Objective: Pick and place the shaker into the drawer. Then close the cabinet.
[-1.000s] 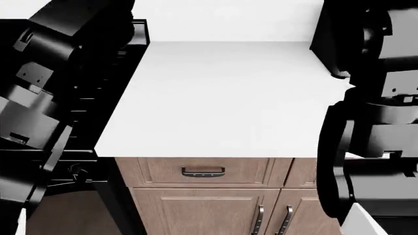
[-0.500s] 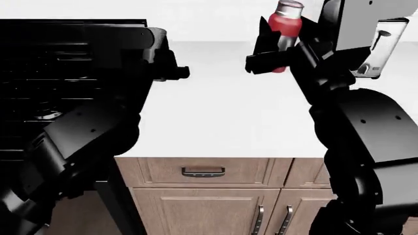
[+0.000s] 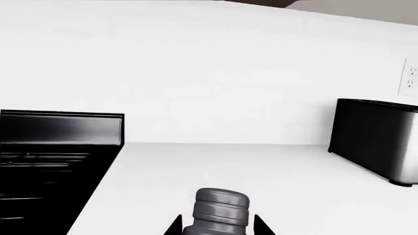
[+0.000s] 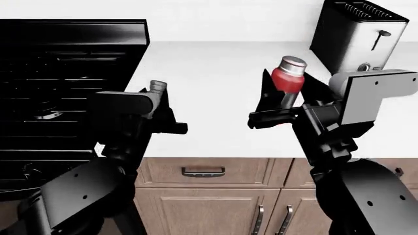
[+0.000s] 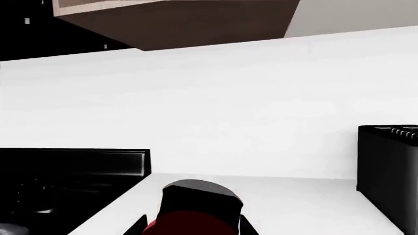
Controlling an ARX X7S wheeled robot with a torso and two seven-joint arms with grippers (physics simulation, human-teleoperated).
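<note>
Two grippers are loaded. Left wrist view: your left gripper [image 3: 218,230] appears to pinch a grey cylinder [image 3: 220,208]. Head view: right gripper [image 4: 282,105] clamps the shaker [image 4: 286,78] above the counter [image 4: 216,93]; the drawer [image 4: 203,172] is closed. Right wrist view confirms that hold. Carrying step; next, open it.

Materials as I see them from the console:
- shaker [image 4: 287,81]: glossy red body, silvery metal cap.
- grey cylinder [image 3: 220,208]: matt grey, ribbed, metallic look.
- countertop [image 4: 216,98]: smooth, matt white.
- drawer [image 4: 203,172] front: light brown wood grain, dark metal handle [image 4: 203,172].
- toaster [image 4: 356,36]: brushed silvery metal sides, black top.
- stove [image 4: 58,83]: glossy black.
- right gripper [image 4: 277,110]: matt black plastic.
</note>
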